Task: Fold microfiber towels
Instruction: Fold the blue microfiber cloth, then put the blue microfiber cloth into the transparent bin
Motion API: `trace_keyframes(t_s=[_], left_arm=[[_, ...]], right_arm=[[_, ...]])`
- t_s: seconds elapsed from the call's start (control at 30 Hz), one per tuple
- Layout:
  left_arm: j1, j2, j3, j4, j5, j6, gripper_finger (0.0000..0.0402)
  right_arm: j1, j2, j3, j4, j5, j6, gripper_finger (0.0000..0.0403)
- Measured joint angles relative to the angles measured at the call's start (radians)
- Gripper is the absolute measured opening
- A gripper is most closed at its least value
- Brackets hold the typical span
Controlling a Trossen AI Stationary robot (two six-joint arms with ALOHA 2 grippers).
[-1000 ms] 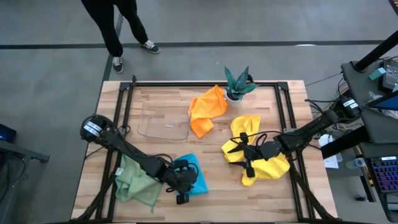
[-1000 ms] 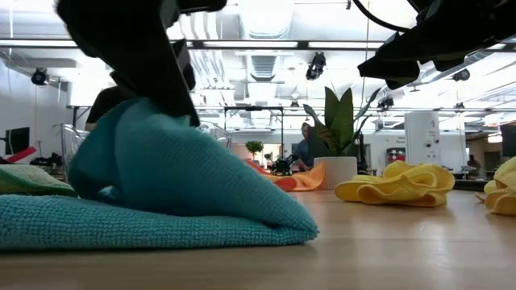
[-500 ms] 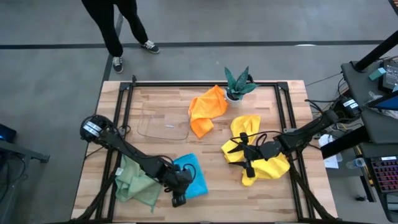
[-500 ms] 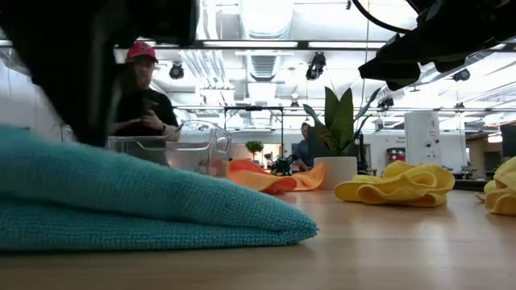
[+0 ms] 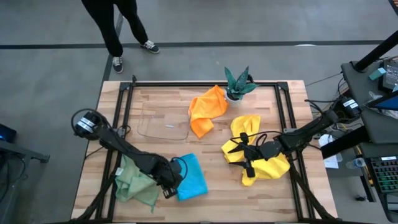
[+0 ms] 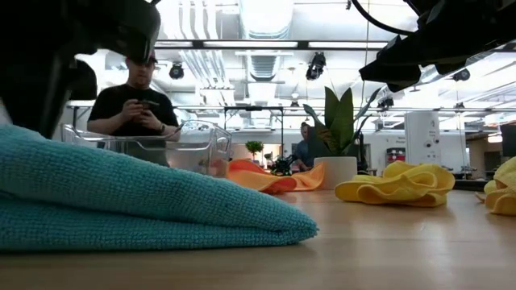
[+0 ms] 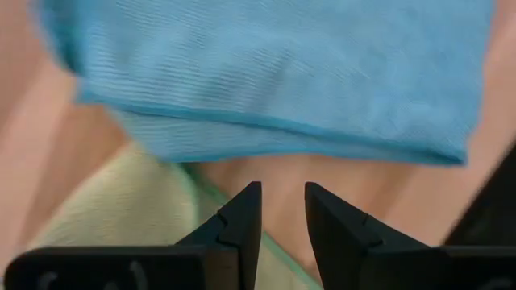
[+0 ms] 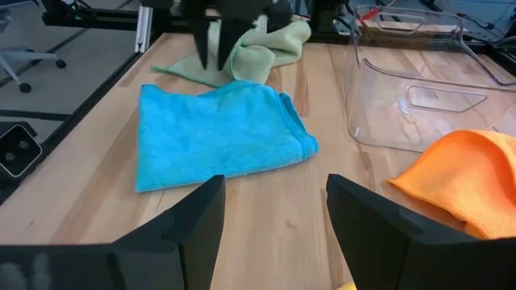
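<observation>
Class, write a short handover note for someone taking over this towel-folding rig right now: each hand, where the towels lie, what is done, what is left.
Left hand: empty, fingers slightly apart, just off the blue towel, over the pale green towel.
Right hand: open, empty, above the yellow towels.
Orange towel: crumpled, beside the clear tray and the plant.
Done: blue towel folded, front centre.
Left: green, both yellow, orange.
</observation>
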Motion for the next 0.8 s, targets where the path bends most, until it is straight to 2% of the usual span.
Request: trace_keyframes(t_s=[0.27,0.47,0.8], left_arm=[[0.012,-0.026,-0.015,-0.016,-0.201,-0.176,0.0082],[0.022,-0.001,-0.016,-0.015,-0.224,-0.352,0.0082],[0.042,0.047,-0.018,-0.018,-0.246,-0.393,0.0082]], right_arm=[[0.0,0.0,-0.001,0.0,0.0,0.0,0.0208],[0.0,0.0,-0.005,0.001,0.0,0.0,0.0208],[0.0,0.0,-0.008,0.001,0.0,0.005,0.0208]])
